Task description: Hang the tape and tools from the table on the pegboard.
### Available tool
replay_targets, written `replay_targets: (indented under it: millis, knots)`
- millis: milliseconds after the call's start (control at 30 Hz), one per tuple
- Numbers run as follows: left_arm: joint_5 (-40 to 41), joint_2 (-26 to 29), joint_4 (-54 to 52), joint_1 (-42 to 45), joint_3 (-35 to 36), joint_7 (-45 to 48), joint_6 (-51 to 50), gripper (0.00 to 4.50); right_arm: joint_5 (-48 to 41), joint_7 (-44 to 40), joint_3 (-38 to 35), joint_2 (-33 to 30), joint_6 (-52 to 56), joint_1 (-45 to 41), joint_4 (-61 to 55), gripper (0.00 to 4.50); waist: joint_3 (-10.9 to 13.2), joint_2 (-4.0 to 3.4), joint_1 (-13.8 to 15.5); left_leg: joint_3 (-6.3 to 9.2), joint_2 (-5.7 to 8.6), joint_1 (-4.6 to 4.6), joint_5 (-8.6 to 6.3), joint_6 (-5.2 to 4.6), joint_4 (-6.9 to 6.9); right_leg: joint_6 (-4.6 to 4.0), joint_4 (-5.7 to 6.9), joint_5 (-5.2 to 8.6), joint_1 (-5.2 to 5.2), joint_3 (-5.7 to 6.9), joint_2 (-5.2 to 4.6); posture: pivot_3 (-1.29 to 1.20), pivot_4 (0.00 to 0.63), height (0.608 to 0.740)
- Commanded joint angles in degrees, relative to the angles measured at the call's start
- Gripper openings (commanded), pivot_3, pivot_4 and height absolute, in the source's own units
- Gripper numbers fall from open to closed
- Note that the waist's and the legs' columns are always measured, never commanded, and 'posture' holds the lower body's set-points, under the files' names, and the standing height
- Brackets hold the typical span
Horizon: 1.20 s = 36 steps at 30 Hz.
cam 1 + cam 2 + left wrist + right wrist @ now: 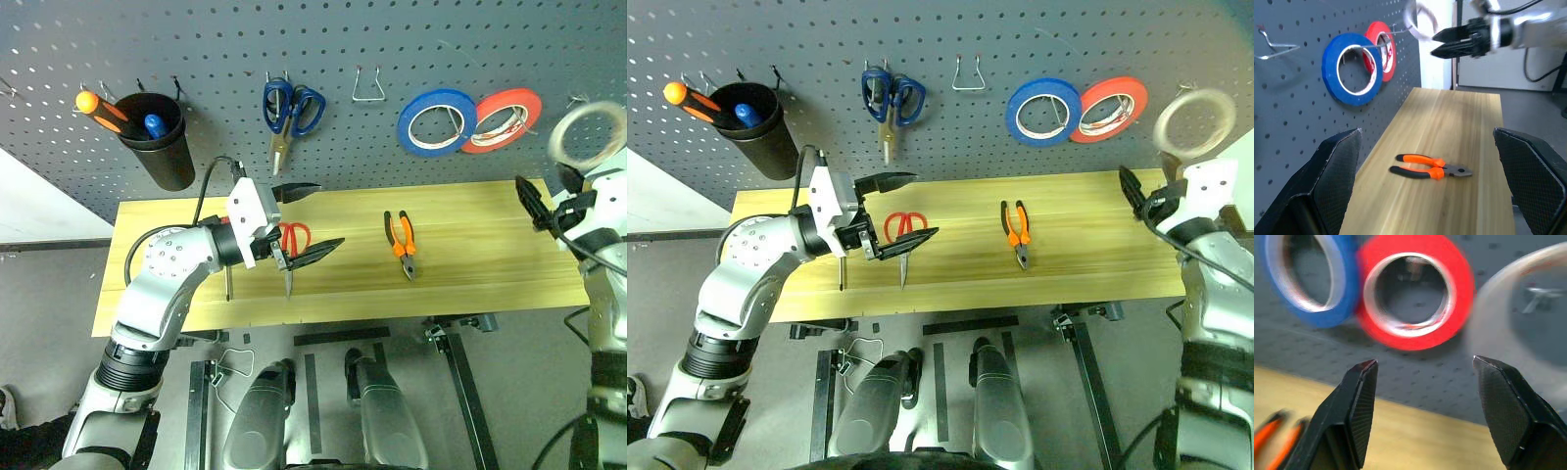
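Note:
The whitish tape (554, 139) hangs on a hook at the far right of the pegboard (196, 39). My right gripper (1134, 199) is open just below and left of it, holding nothing. On the table (490, 255) lie the orange-and-black pliers (400, 240) in the middle and the red-handled scissors (294, 235) further left. My left gripper (306, 217) hovers open over the scissors' handles, with nothing between its fingers. Below my left wrist a screwdriver's thin shaft (227, 282) pokes out; its handle is hidden.
On the pegboard hang a black cup (157, 147) holding an orange-handled screwdriver (98, 106), blue-handled scissors (291, 110), a bare wire hook (367, 86), a blue roll (437, 96) and a red-orange roll (519, 95). The table's right half holds nothing past the pliers.

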<state>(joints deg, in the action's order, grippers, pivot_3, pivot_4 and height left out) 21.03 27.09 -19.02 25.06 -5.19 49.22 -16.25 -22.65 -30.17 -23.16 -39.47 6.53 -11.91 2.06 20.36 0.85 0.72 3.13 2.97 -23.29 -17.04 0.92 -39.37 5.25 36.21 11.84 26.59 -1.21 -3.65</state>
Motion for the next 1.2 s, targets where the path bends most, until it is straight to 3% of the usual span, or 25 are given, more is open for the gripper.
replay_targets:
  millis: [33,200,533,667,800,1033,1200]
  knots:
    - [-1.87,1.23,-0.5,-0.83,-0.31,-0.7,0.6,4.5,-3.72,2.09,-3.95,-0.4,6.81,4.98,-12.55,3.21,-0.02,-0.02,0.04,0.02,0.0,0.01,-0.01,-0.03,-0.02,-0.01,0.03,-0.01,-0.01,0.0,0.0,0.09,0.304,0.74]
    - [-3.28,1.66,0.79,-1.57,-0.86,-1.54,0.39,4.5,-6.75,4.26,-4.97,0.12,14.08,10.07,-24.74,3.21,-0.03,-0.04,-0.12,0.06,0.01,0.03,-0.11,-0.27,-0.19,-0.05,0.15,-0.04,-0.05,0.01,0.01,0.07,0.305,0.74]
    - [-2.41,1.46,-0.22,-1.37,-1.35,-0.94,-0.71,4.5,-8.13,6.03,-3.42,0.32,21.37,10.92,-28.06,3.21,-0.04,-0.03,-0.01,0.09,0.01,-0.01,-0.13,-0.3,-0.52,-0.04,0.23,-0.05,-0.14,0.07,0.01,0.07,0.306,0.74]
    - [-5.19,5.28,0.83,-3.05,-3.57,0.87,-2.93,4.5,-3.68,10.9,5.76,-0.31,31.44,12.33,-31.89,3.21,-0.17,-0.03,-0.33,0.12,0.0,-0.01,-0.13,-0.3,-0.52,-0.05,0.24,-0.05,-0.13,0.07,0.02,0.07,0.305,0.74]
    - [-9.09,6.02,3.77,-3.08,-4.84,-2.81,-6.19,4.5,-0.99,15.74,11.9,3.65,34.69,9.36,-33.55,3.21,-0.24,-0.05,-0.38,0.12,0.01,0.0,-0.13,-0.31,-0.56,-0.06,0.32,-0.05,-0.12,0.06,0.01,0.06,0.31,0.74]
    - [-9.23,7.74,-0.83,-4.98,-6.04,-4.6,-17.43,4.5,6.17,23.43,20.63,10.8,40.53,0.52,-27.04,3.21,-0.26,-0.01,-0.47,0.14,0.02,-0.01,-0.13,-0.31,-0.61,-0.06,0.43,-0.05,-0.05,0.07,0.02,0.07,0.334,0.74]
    - [-9.47,8.22,-2.9,-5.84,-6.69,-5.14,-19.4,4.5,10.53,27.4,24.33,16.07,44.03,-6.0,-18.9,3.21,-0.26,-0.02,-0.5,0.18,0.04,-0.05,-0.13,-0.31,-0.6,-0.07,0.43,-0.05,-0.02,0.1,0.01,0.06,0.352,0.74]
